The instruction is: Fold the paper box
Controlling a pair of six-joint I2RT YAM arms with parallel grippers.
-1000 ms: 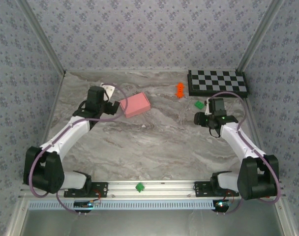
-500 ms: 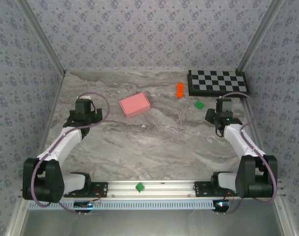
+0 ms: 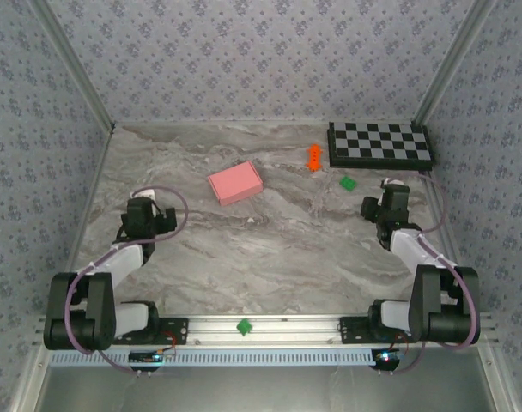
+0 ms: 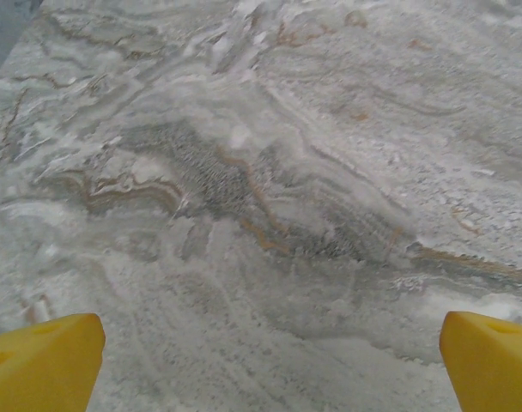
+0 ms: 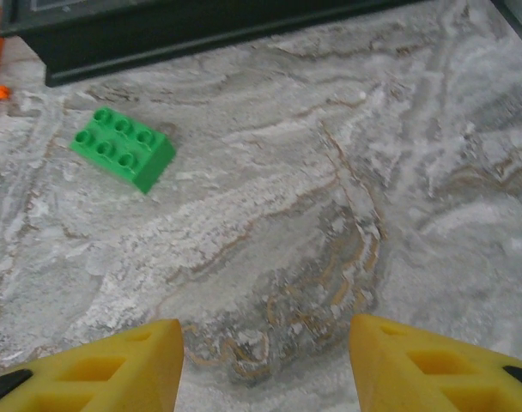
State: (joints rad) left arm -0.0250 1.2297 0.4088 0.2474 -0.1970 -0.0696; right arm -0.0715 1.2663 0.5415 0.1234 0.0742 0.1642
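The paper box (image 3: 235, 183) is a small closed pink box lying flat on the marble table, left of centre toward the back. My left gripper (image 3: 148, 209) sits well to the box's near left, apart from it. In the left wrist view its yellow fingertips (image 4: 42, 365) stand wide open over bare marble, and the left gripper (image 4: 274, 365) holds nothing. My right gripper (image 3: 383, 199) is at the far right of the table. Its yellow fingers (image 5: 98, 369) are apart, so the right gripper (image 5: 267, 360) is open over bare tabletop.
A black-and-white chessboard (image 3: 379, 143) lies at the back right, its dark edge (image 5: 201, 30) ahead of the right gripper. A green brick (image 3: 348, 182) (image 5: 122, 148) and an orange toy (image 3: 313, 156) lie near it. Another green piece (image 3: 243, 326) rests on the front rail.
Both arms have drawn back toward their bases. The left gripper has moved away from the pink box, which stays where it was. The right gripper's jaws have widened slightly.
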